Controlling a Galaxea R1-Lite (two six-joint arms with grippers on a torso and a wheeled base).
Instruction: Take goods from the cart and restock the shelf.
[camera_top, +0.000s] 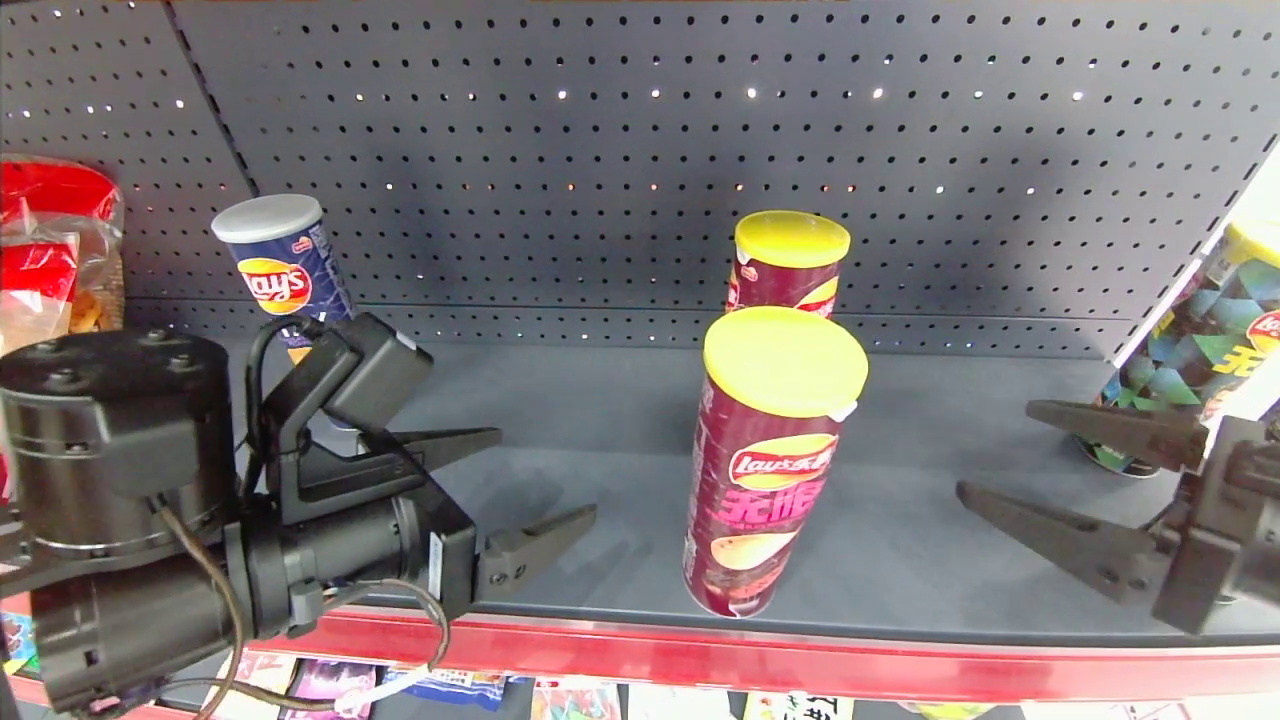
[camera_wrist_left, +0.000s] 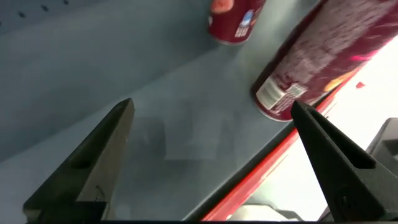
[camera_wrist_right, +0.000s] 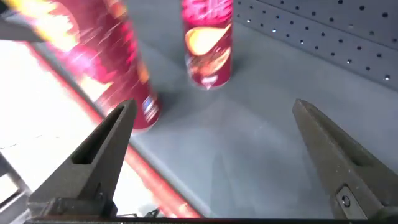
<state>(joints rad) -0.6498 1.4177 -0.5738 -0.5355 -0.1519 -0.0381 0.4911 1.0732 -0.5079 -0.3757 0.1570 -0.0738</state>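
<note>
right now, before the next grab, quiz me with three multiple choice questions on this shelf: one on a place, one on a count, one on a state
1. Where on the shelf does the blue can stand?
A) back left
B) front edge, middle
C) far right

2. How many maroon cans stand on it?
A) one
B) two
C) four

3. What state is the left gripper in?
A) shut on a can
B) shut on nothing
C) open and empty

Answers:
1 A: the head view shows it against the pegboard wall at the left, behind the left arm.
2 B: one stands near the front edge and a second right behind it, both with yellow lids.
3 C: its two fingers are spread apart over bare shelf, with nothing between them.
</note>
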